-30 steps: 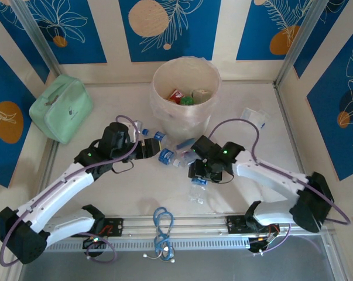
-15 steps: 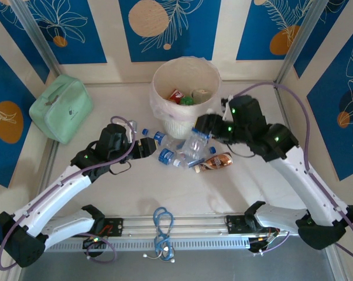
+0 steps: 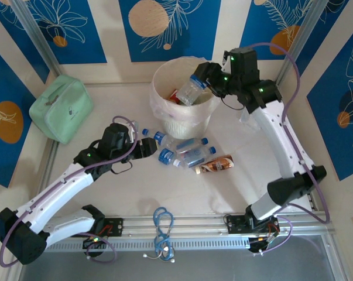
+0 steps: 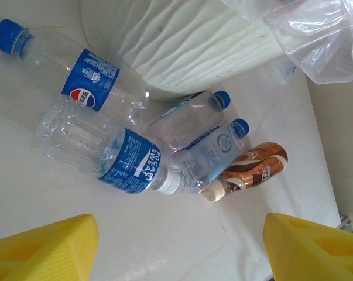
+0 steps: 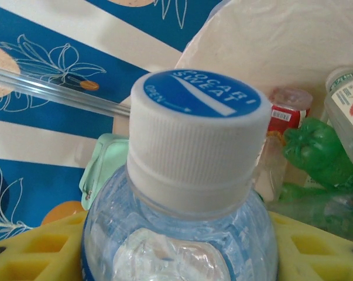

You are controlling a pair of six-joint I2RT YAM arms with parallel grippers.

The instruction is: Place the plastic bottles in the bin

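A clear bottle (image 3: 192,89) with a white, blue-topped cap (image 5: 196,134) hangs tilted over the mouth of the bin (image 3: 182,122). It is pinched just below the neck by the right jaws, whose yellow fingers (image 5: 24,252) flank it on both sides. Inside the bin lie a green bottle (image 5: 316,152) and a red-labelled bottle (image 5: 287,114). On the surface (image 3: 135,193), just before the bin's foot, lies a huddle of bottles: a Pepsi bottle (image 4: 88,82) nearest the bin wall, a Pocari Sweat bottle (image 4: 109,155) beside it, two blue-capped bottles (image 4: 194,114) touching each other, and a brown-labelled bottle (image 4: 249,170) at the outer edge. The left jaws stand spread and empty, well above the surface just left of that huddle. A mint-green pouch (image 3: 62,108) rests at the far left, well apart.
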